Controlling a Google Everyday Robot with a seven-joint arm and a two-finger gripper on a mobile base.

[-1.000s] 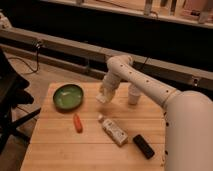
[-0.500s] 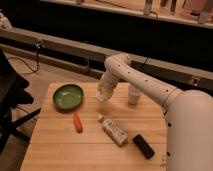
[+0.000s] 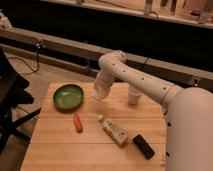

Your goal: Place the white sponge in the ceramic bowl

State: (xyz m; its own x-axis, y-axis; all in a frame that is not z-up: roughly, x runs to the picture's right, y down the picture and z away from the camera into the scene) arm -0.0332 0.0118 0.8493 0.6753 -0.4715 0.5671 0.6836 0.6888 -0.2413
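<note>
Near the desk's far left corner sits the round glossy green ceramic bowl [image 3: 68, 96]. Just right of it, by the far edge, the two-finger gripper [image 3: 100, 93] hangs with the small off-white rectangular sponge [image 3: 101, 94] apparently pinched in it. To finish well, I judge it should carry the sponge left until centred over the bowl, then let go low. Farther right stands a white cup [image 3: 133, 95].
</note>
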